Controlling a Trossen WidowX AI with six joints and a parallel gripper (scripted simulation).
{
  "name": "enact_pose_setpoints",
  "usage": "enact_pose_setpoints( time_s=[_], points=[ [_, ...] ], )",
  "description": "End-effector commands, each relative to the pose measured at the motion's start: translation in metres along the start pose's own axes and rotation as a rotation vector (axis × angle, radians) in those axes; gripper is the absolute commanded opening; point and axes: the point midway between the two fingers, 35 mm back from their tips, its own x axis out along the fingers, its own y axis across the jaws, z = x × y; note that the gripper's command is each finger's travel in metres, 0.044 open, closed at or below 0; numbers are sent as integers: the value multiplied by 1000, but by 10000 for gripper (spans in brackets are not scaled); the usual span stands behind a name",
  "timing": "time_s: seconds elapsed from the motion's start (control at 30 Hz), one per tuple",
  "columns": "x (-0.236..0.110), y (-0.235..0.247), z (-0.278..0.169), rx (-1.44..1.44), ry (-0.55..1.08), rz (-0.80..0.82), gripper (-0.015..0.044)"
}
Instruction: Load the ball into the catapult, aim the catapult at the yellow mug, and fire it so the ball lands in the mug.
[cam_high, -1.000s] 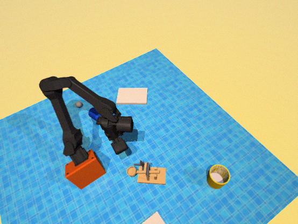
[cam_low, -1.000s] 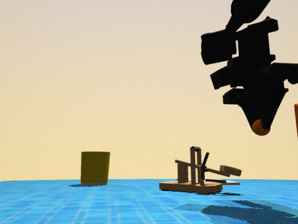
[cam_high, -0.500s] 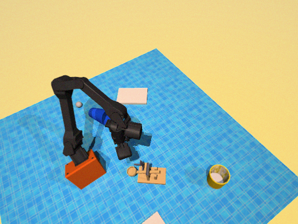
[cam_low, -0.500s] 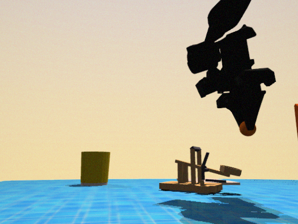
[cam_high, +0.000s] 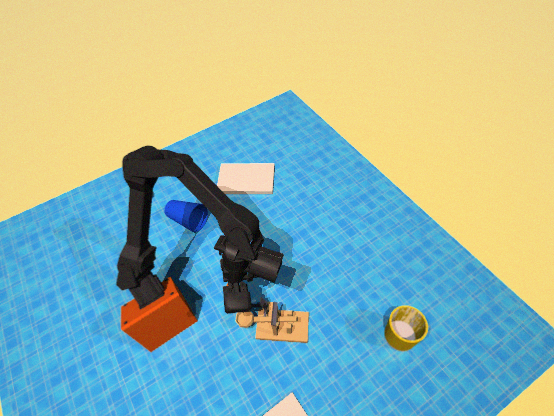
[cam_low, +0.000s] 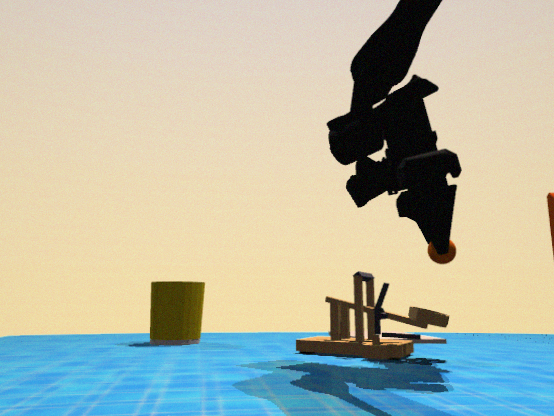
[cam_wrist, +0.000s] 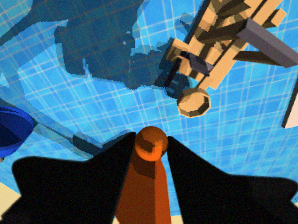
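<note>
My gripper (cam_high: 235, 306) (cam_low: 442, 248) (cam_wrist: 151, 138) is shut on a small orange ball (cam_low: 442, 255) (cam_wrist: 151, 142) and holds it in the air. The wooden catapult (cam_high: 281, 324) (cam_low: 362, 320) (cam_wrist: 227, 37) stands on the blue checked cloth. Its round spoon cup (cam_high: 244, 319) (cam_low: 428, 316) (cam_wrist: 193, 102) is empty and lies just below and ahead of the ball. The yellow mug (cam_high: 408, 327) (cam_low: 177, 311) stands upright well to the catapult's far side, away from the arm. The ball is hidden by the fingers in the top view.
A blue cup (cam_high: 187, 215) (cam_wrist: 11, 127) lies on its side behind the arm. A white flat block (cam_high: 247, 178) lies further back. Another white block (cam_high: 286, 406) shows at the cloth's front edge. The orange arm base (cam_high: 158, 317) stands left of the catapult.
</note>
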Motion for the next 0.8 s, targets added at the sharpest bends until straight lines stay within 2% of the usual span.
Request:
enact_pose_setpoints(
  time_s=[0.0, 0.5, 0.77],
  points=[
    [2, -16, 7, 65, 32, 4, 0],
    [20, -59, 19, 240, 135, 35, 0],
    [28, -62, 21, 255, 145, 38, 0]
  ],
)
